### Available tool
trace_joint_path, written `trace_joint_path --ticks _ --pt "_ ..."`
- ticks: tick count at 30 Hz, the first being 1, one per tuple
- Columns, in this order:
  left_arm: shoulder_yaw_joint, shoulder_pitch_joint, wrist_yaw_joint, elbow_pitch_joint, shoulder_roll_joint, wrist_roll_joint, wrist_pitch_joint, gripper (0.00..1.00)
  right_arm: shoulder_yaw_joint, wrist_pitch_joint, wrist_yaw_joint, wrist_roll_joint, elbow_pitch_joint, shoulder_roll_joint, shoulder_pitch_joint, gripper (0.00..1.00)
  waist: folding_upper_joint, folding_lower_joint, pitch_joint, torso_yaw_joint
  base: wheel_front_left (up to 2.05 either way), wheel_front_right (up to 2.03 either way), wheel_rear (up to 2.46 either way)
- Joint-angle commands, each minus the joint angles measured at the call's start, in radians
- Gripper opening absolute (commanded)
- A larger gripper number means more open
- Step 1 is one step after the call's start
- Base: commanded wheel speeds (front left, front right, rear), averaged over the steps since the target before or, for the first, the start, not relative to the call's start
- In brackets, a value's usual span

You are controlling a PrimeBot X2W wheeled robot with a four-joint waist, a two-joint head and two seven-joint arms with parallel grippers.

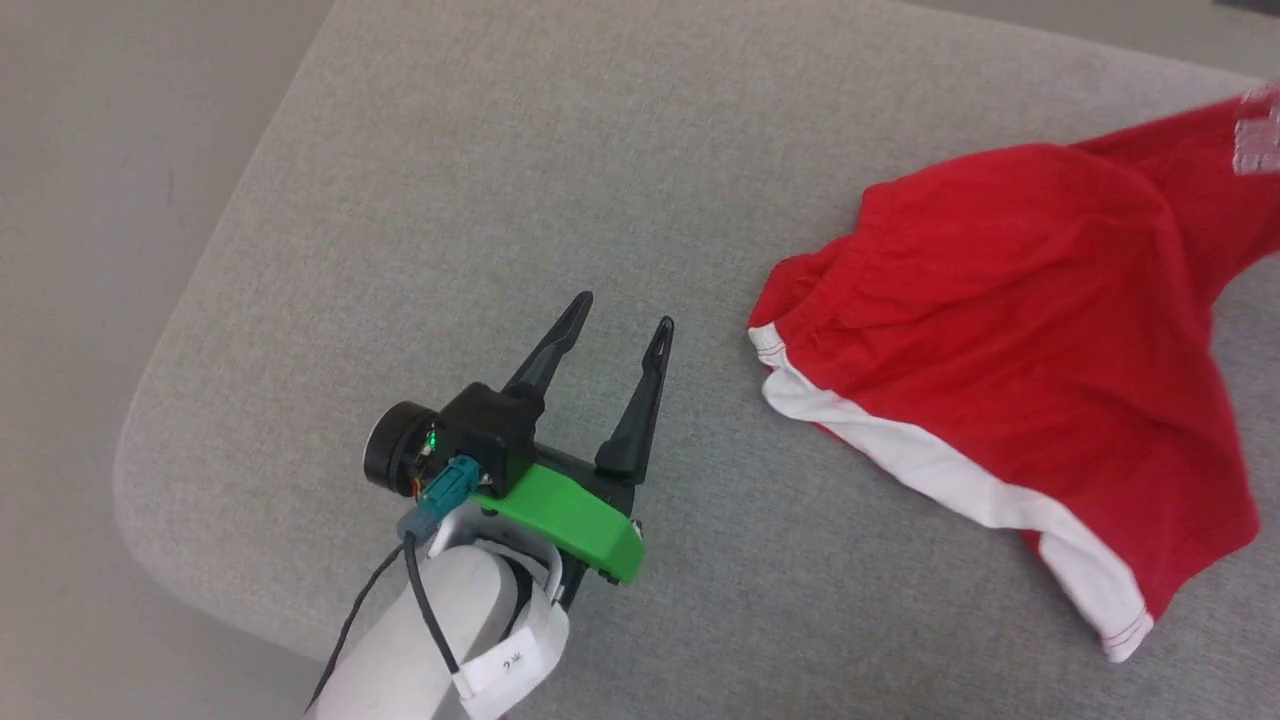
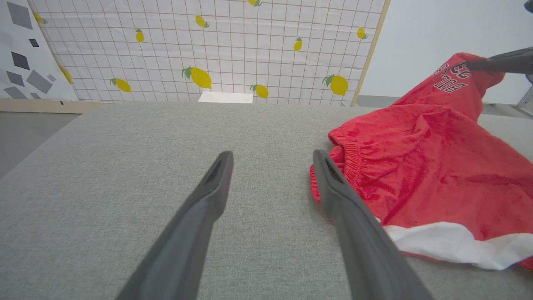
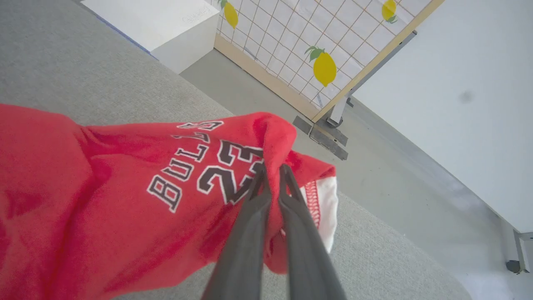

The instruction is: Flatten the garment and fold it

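Observation:
The garment (image 1: 1010,330), bright red shorts with a white side stripe and a gathered waistband, lies rumpled on the right of the grey cushioned surface (image 1: 480,200). One leg with white lettering is lifted off the surface. My right gripper (image 3: 271,170) is shut on that lifted leg of the garment (image 3: 137,187), pinching a fold of red cloth beside its white-edged hem. My left gripper (image 1: 620,310) stands open above bare grey surface, a short way left of the waistband (image 2: 354,160). In the left wrist view my left gripper (image 2: 272,156) has nothing between its fingers, and the garment (image 2: 437,166) lies just past the right finger.
The grey surface ends in a rounded corner at the lower left (image 1: 150,440), with floor beyond. A lemon-patterned grid panel (image 2: 208,46) and a white box (image 2: 225,97) stand past the far edge. A pale wall (image 3: 470,91) is at the right.

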Motion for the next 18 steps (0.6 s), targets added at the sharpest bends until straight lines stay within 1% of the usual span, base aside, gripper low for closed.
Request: trace_joint_path --ticks 1,2,3,4,8,11,15,18 --pt "0.000 -0.013 -0.002 0.000 0.000 -0.008 -0.006 1.00 0.011 -0.033 -0.002 -0.019 0.028 -0.002 -0.038 0.00 0.0000 0.0000 0.017 0.015 0.00 0.00 0.00" --pt "0.001 -0.014 -0.002 0.001 0.001 -0.009 -0.007 1.00 0.025 -0.040 -0.002 -0.021 0.049 0.003 -0.050 0.00 0.0000 0.0000 0.018 0.015 0.00 0.00 0.00" --pt "0.001 -0.015 -0.002 0.002 0.002 -0.009 -0.007 1.00 0.040 -0.040 -0.002 -0.018 0.076 0.010 -0.062 0.42 0.0000 0.0000 0.018 0.015 0.00 0.00 0.00" --pt "0.002 -0.015 -0.001 0.002 0.002 -0.010 -0.007 1.00 0.055 -0.041 -0.002 -0.013 0.094 0.016 -0.070 1.00 0.0000 0.0000 0.017 0.014 0.00 0.00 0.00" --pt "0.007 -0.016 0.005 0.010 0.004 -0.016 -0.005 1.00 0.101 -0.076 -0.002 0.017 0.151 0.041 -0.090 1.00 0.0000 0.0000 -0.006 -0.002 0.00 0.00 0.00" --pt "0.013 -0.016 0.007 0.021 0.009 -0.024 -0.003 1.00 0.126 -0.126 -0.002 0.067 0.185 0.061 -0.084 1.00 0.0000 0.0000 -0.042 -0.026 0.00 0.00 0.00" --pt "0.031 -0.010 0.010 0.036 0.017 -0.049 0.010 1.00 0.186 -0.230 -0.002 0.142 0.148 0.071 -0.052 1.00 0.0000 0.0000 -0.101 -0.064 0.00 0.00 0.00" --pt "0.044 -0.007 0.013 0.040 0.029 -0.063 0.022 1.00 0.198 -0.295 -0.002 0.210 0.105 0.076 -0.016 1.00 0.0000 0.0000 -0.141 -0.094 0.00 0.00 0.00"
